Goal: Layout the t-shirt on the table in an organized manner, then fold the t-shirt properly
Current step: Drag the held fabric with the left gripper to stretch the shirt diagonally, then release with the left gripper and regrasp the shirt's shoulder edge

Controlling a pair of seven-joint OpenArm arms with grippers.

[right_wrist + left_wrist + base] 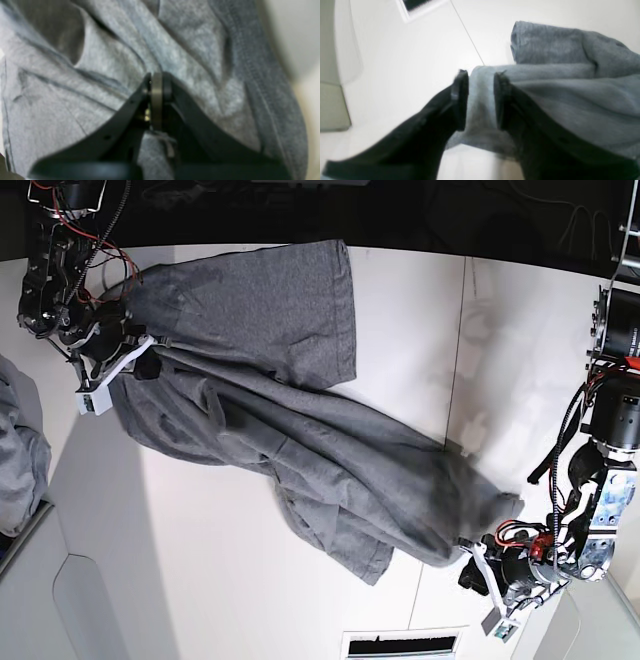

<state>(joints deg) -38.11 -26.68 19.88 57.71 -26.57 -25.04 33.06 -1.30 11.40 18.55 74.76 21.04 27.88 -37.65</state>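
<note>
We stretch the limp, light grey t-shirt (300, 450): right gripper (157, 82) pinches a fold, left gripper (481, 75) parted astride its hem.

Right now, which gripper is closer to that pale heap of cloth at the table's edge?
The right gripper, just beside the pale heap. The left gripper is across the t-shirt.

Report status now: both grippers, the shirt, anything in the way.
Left gripper open, jaws astride a shirt edge. Right gripper shut on the t-shirt. Shirt stretched diagonally across the table, rumpled, unfolded. Nothing blocking.
</note>
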